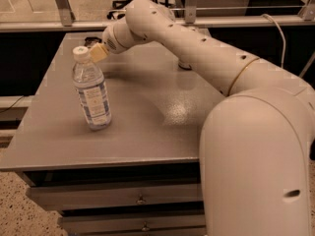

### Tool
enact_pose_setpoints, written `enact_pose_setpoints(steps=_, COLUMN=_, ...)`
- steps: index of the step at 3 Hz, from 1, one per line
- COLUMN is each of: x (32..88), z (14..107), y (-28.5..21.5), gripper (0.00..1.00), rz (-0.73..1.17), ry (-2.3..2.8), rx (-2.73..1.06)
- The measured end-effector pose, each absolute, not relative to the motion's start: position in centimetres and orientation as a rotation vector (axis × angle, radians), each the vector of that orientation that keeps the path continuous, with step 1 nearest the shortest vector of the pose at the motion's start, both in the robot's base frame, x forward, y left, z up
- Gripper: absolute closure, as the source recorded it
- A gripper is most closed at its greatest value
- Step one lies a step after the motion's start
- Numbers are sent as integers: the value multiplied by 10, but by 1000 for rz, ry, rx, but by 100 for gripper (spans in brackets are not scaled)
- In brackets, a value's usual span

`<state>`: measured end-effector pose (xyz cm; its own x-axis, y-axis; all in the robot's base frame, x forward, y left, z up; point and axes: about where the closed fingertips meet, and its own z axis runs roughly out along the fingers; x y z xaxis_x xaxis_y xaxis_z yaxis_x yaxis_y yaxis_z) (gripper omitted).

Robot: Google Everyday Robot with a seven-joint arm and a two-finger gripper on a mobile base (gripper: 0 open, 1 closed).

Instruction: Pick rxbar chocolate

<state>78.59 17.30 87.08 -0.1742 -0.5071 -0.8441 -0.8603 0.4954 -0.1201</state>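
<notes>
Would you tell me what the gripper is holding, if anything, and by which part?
Cannot tell: the gripper sits behind the bottle cap, by the bar.
</notes>
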Motion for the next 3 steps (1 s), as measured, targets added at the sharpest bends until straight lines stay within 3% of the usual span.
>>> enact_pose_setpoints(steps=3, x=825, z=855, y=196, gripper=0, rz=492, ry=1838, rx=-1055)
